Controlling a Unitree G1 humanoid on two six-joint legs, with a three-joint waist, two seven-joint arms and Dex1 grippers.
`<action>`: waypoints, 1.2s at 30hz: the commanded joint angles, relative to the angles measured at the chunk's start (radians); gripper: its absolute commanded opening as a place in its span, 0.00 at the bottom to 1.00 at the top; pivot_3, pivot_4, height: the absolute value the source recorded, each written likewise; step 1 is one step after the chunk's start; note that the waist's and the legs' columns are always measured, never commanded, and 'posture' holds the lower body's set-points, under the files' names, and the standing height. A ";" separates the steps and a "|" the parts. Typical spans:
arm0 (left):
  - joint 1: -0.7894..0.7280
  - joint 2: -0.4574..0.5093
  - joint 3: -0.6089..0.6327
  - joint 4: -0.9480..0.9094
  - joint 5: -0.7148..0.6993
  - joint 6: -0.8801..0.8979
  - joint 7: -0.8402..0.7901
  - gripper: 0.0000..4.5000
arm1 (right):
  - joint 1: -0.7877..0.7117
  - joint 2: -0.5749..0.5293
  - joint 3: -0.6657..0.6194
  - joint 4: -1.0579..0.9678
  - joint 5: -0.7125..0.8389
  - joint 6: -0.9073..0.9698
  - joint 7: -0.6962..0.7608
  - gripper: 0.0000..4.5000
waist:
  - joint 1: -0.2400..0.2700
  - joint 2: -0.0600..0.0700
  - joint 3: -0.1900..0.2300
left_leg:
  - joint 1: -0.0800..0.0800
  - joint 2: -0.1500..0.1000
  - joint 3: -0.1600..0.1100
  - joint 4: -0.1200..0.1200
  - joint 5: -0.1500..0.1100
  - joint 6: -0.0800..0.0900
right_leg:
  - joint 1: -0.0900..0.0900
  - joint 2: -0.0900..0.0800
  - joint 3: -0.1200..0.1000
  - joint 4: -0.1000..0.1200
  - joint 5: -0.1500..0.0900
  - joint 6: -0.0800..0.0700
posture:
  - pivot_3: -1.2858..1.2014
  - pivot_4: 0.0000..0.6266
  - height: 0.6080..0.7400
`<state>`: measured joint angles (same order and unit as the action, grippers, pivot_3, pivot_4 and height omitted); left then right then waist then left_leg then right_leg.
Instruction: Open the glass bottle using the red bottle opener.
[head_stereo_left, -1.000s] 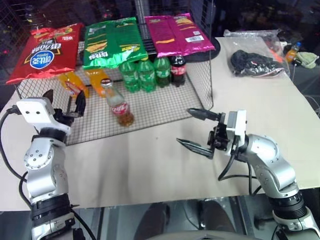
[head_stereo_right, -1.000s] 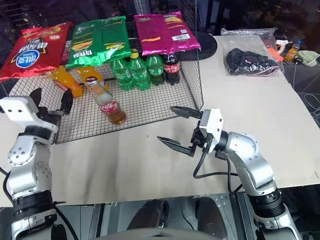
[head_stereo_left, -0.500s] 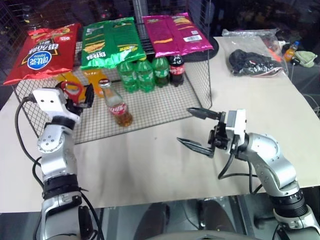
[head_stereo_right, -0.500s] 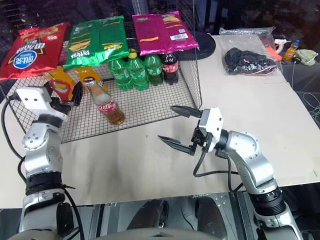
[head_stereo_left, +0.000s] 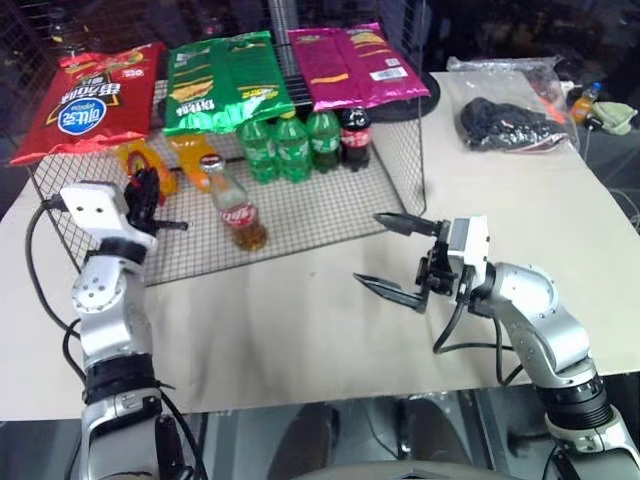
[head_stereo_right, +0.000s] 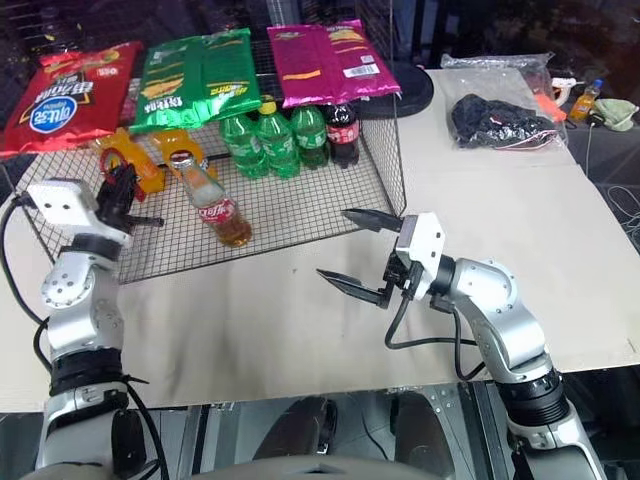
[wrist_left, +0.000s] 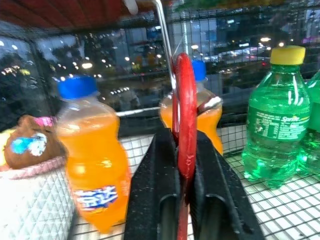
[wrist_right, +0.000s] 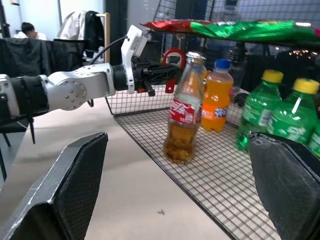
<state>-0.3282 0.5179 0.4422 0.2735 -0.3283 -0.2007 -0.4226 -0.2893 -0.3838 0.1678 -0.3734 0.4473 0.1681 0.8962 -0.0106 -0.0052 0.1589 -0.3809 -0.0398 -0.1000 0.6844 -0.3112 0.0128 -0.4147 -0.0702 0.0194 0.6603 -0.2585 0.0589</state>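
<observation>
Opener (wrist_left: 185, 120) sits clamped edge-on between the left gripper (wrist_left: 184, 165) fingers (wrist_left: 152, 185), red head up and hanging from a thin metal hook (wrist_left: 164, 35) under the rack's top shelf. Just to the opener's right stands the bottle (head_stereo_left: 233, 205), upright on the wire mesh floor (head_stereo_left: 320, 205) of the rack, amber liquid low inside, cap on; opener and bottle apart. Behind the opener, two orange sodas (wrist_left: 92, 150); farther right along the back, green sodas (head_stereo_left: 290, 150) and a dark cola (head_stereo_left: 356, 140). Chip bags (head_stereo_left: 215, 80) in red, green and magenta lie on the shelf overhead. Right gripper (head_stereo_left: 392, 255) hovers well to the right of the opener over bare beige tabletop (head_stereo_left: 300, 330), jaws spread wide, empty. Far corner of the table holds a clear plastic bag (head_stereo_left: 510, 125) with dark contents. Room beyond is dim; a seated person (wrist_right: 22, 31) and a coat on a rack (wrist_right: 82, 27) show in the background.
</observation>
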 joint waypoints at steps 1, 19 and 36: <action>0.025 -0.004 0.025 -0.100 -0.044 0.014 0.009 0.03 | -0.012 0.002 -0.003 -0.017 0.008 -0.018 0.009 1.00 | 0.000 0.000 0.000 | 0.000 0.000 0.000 0.001 0.000 0.000 | 0.000 0.000 0.000 0.001 0.000 0.000 | 0.52 0.24 1.00; 0.284 -0.064 0.069 -0.455 -0.401 0.322 -0.076 0.03 | -0.012 0.001 -0.005 -0.005 0.008 -0.016 0.025 1.00 | -0.005 0.000 0.000 | 0.001 0.000 0.001 0.001 0.000 0.000 | 0.000 0.000 0.001 0.002 0.000 0.000 | 0.52 0.24 1.00; 0.344 -0.150 -0.110 -0.684 -0.648 0.549 -0.110 0.03 | -0.023 -0.038 0.001 -0.041 0.114 0.162 0.019 1.00 | 0.001 -0.001 -0.001 | 0.003 0.000 0.000 0.001 0.001 -0.001 | 0.003 0.001 0.001 0.003 0.001 0.001 | 0.52 0.24 1.00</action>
<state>0.0448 0.3856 0.3766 -0.4010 -1.0055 0.3570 -0.5420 -0.2954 -0.4014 0.1701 -0.3821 0.5453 0.2797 0.9279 -0.0094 -0.0058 0.1584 -0.3779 -0.0397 -0.0996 0.6857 -0.3106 0.0122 -0.4116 -0.0695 0.0205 0.6631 -0.2576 0.0597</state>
